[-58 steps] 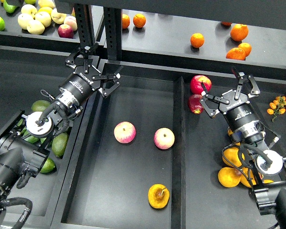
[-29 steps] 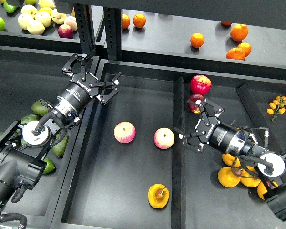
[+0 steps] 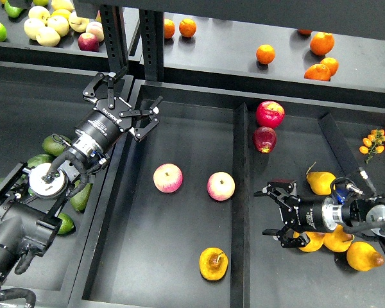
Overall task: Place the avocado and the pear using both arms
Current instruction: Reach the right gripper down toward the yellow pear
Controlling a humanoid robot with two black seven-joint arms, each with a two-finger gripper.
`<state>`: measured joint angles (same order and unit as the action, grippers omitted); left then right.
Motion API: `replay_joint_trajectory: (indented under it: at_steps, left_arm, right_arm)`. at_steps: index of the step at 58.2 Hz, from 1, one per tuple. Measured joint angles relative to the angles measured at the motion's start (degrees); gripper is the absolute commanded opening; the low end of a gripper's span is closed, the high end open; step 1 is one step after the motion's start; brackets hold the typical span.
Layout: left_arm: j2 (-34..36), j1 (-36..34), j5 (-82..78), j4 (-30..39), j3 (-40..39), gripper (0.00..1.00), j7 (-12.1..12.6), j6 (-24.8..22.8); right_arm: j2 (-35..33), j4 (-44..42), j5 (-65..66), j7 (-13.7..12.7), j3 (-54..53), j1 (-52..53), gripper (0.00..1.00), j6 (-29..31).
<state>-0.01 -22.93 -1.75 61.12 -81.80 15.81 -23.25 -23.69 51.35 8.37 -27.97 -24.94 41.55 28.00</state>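
Note:
The pear, yellow-orange with a dark brown blotch, lies at the front of the middle tray. A bright green avocado shows partly under my left arm in the left bin, beside darker olive ones. My left gripper is open and empty over the tray's back left corner. My right gripper is open and empty, pointing left, low in the right bin just right of the divider. It is to the right of the pear and a little behind it.
Two pink-yellow apples lie mid-tray. Two red apples sit at the back of the right bin. Yellow-orange fruits lie around my right wrist. Oranges are on the rear shelf. Black posts stand behind my left gripper.
My right gripper has swung from the red apples down toward the front of the right bin and turned to point left. My left gripper has shifted only slightly.

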Motion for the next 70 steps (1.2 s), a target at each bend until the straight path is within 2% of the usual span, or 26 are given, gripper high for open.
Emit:
replay_joint_trajectory:
  at_steps: [10, 19, 47, 59, 70]
  left_arm:
    - [0.00, 0.32, 0.00, 0.07, -0.08, 0.99, 0.00, 0.13]
    - [0.00, 0.34, 0.00, 0.06, -0.06, 0.99, 0.00, 0.14]
    - [0.01, 0.43, 0.00, -0.10, 0.13, 0.99, 0.22, -0.03]
    - [0.01, 0.43, -0.04, -0.10, 0.32, 0.99, 0.35, -0.03]
    - [0.01, 0.38, -0.04, -0.56, 0.46, 0.99, 0.55, -0.11]
  right_arm:
    - [-0.03, 1.33, 7.53, -0.04, 3.21, 0.43, 0.99, 0.00]
    - [4.15, -0.52, 13.96, -0.04, 4.52, 0.77, 0.99, 0.00]
    - [20.28, -20.42, 15.11, -0.04, 7.59, 3.51, 0.99, 0.00]
    - [23.45, -25.96, 14.95, -0.04, 7.50, 3.16, 0.99, 0.00]
    - [23.68, -27.48, 14.95, -0.02, 7.30, 3.16, 0.99, 0.00]
